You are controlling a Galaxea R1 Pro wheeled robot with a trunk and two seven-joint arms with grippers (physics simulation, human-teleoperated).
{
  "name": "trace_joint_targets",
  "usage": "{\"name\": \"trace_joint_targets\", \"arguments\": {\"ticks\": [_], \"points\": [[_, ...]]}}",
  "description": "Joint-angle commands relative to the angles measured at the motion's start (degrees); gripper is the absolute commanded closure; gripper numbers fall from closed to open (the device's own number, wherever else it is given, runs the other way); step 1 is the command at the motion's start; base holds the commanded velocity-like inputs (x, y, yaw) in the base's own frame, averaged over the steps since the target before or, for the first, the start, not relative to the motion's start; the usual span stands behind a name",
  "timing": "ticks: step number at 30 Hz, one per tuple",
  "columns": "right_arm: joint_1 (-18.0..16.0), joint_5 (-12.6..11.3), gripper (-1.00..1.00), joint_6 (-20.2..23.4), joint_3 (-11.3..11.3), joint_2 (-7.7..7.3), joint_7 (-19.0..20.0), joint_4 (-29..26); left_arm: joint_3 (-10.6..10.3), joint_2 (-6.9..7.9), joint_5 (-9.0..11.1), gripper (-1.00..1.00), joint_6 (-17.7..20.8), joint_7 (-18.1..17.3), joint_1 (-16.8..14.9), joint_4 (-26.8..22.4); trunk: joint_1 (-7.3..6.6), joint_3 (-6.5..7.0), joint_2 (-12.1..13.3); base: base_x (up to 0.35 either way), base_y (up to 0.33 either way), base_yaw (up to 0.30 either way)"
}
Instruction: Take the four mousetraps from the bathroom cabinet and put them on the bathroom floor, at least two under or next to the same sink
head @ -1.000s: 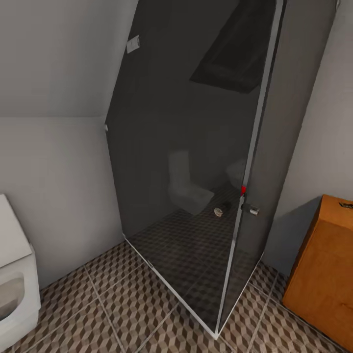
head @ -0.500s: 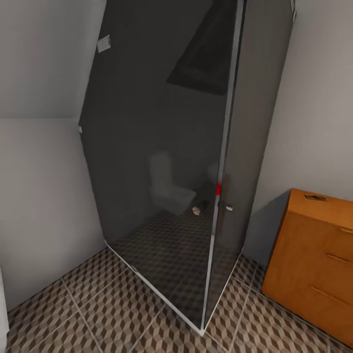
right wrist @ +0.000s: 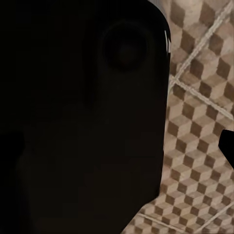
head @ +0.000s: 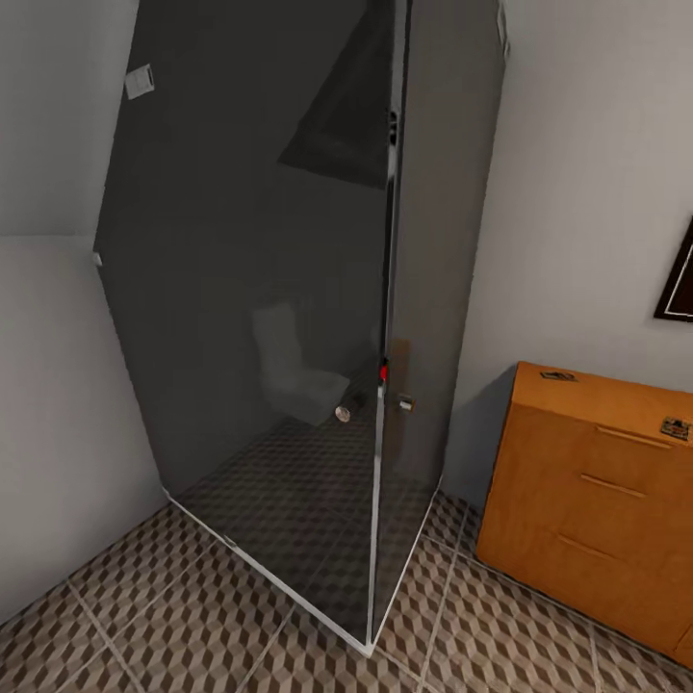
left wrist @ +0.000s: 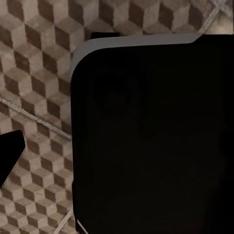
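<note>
Camera swung rightward since the earlier head views: white toilet at far left gone from view, dark smoked-glass shower enclosure (head: 289, 337) shifted leftward in the picture, more of the waist-high orange-brown wooden cabinet (head: 597, 500) brought in at right. No displacement of the objects themselves.

Head view: shower enclosure standing in the corner against pale grey walls, its thin white metal frame edge (head: 380, 404) running vertically down the near corner. Small red mark and a small chrome fitting near mid-height of that edge. Faint reflection of a toilet in the glass.

Cabinet just beside the enclosure, against the right-hand wall; flat top, drawer fronts with thin bar handles. Two small dark flat items on the top, one (head: 557, 375) near the back corner, one (head: 676, 428) near the front edge at the picture's right; identity as mousetraps not certain at this size. Corner of a dark-framed picture (head: 679, 279) on the wall above.

Bathroom floor of square tiles with brown, beige and grey cube pattern (head: 173, 616) spread in front of enclosure and cabinet.

Both wrist views: large black rounded body close to the lens, cube-patterned floor (left wrist: 39, 73) behind it. Left end effector: state not determinable. Right end effector: state not determinable.
</note>
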Motion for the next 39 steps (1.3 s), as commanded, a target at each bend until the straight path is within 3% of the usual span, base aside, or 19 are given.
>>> {"name": "trace_joint_targets", "arguments": {"ticks": [1, 18, 39], "points": [[-0.01, -0.02, -1.0, -0.02, -0.01, 0.0, -0.01, 0.0, 0.0, -0.01, 0.06, -1.0, -0.17, -0.01, -0.01, 0.02, 0.0, -0.01, -0.02, 0.0, 0.0, -0.265], [-0.01, -0.24, -1.0, -0.02, 0.17, -0.14, -0.01, 0.0, 0.21, -1.18, 0.16, -1.0, -0.17, -0.01, -0.01, -0.17, 0.0, 0.47, -0.02, 0.0, 0.0, -0.265], [-0.01, -0.35, -1.0, -0.02, 0.17, -0.19, -0.01, 0.03, 0.21, -1.46, 1.36, -1.0, -0.17, -0.01, -0.01, -0.16, 0.0, 1.06, -0.02, 0.0, 0.0, -0.265]]}}
